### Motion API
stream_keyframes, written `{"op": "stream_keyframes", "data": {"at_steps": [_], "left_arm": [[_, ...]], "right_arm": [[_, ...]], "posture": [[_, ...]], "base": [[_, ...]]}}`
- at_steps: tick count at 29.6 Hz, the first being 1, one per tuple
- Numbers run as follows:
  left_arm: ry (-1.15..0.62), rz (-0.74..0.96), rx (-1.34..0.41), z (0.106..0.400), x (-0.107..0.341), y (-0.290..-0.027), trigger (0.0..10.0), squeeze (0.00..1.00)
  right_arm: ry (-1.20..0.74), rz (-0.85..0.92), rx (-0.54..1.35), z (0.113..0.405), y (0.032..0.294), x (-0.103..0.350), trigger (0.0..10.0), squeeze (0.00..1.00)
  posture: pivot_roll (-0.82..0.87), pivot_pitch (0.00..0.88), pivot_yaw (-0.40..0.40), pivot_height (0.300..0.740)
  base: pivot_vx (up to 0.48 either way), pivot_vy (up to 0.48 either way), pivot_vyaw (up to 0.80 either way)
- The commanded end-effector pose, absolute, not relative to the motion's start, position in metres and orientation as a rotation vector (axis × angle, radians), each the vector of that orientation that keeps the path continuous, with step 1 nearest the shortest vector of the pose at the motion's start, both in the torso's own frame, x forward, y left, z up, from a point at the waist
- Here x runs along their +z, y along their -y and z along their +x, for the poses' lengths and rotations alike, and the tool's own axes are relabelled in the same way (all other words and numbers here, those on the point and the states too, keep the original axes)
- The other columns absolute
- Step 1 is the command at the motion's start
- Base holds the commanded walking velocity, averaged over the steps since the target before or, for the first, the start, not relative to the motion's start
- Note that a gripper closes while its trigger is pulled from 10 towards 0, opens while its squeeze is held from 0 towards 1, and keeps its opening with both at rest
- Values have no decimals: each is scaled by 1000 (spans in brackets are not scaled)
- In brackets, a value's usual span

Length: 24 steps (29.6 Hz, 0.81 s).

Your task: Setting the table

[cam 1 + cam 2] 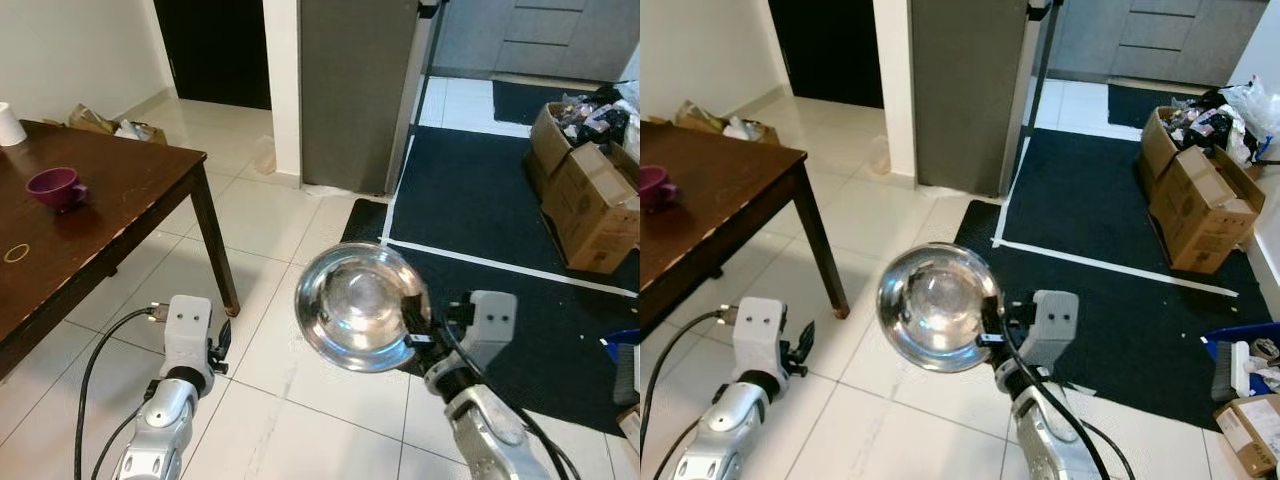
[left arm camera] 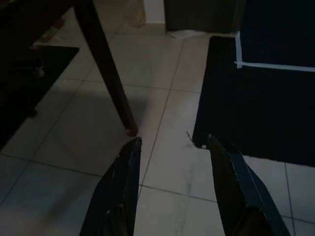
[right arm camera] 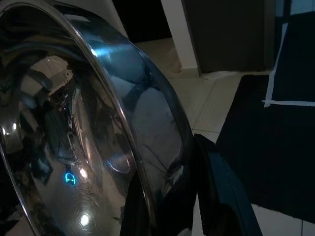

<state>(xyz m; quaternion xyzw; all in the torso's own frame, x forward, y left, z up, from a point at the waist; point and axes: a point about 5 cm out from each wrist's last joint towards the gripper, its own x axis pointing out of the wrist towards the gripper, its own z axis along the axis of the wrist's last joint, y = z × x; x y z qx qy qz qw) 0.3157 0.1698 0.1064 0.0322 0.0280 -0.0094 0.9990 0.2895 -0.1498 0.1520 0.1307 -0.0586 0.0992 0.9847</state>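
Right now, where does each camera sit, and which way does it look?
Left eye: head, looking down at the dark wooden table and both arms.
Right eye: same scene, shifted; shares the shiny steel bowl.
Left wrist: looks along the open left claw at the white tiled floor.
Right wrist: looks along the right claw, shut on the bowl's rim.

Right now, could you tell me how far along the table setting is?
Early stage. Already on the wooden table: a purple cup and a white cup near its far edge. In hand: the right gripper is shut on the rim of a steel bowl, held over the tiled floor, apart from the table. The left gripper is open and holds nothing. Left: carrying the bowl over and setting it down.
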Motion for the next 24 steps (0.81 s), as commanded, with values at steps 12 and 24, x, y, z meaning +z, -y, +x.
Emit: {"op": "stream_keyframes", "data": {"at_steps": [12, 24], "left_arm": [[-56, 70, -27, 314, 104, -169, 10000, 0], [-56, 68, -25, 313, 103, -169, 10000, 0]], "right_arm": [[135, 268, 194, 289, 152, 154, 10000, 0], [134, 265, 199, 289, 152, 154, 10000, 0]], "posture": [[-22, 98, 109, 740], [-22, 94, 109, 740]], "base": [[469, 0, 0], [469, 0, 0]]}}
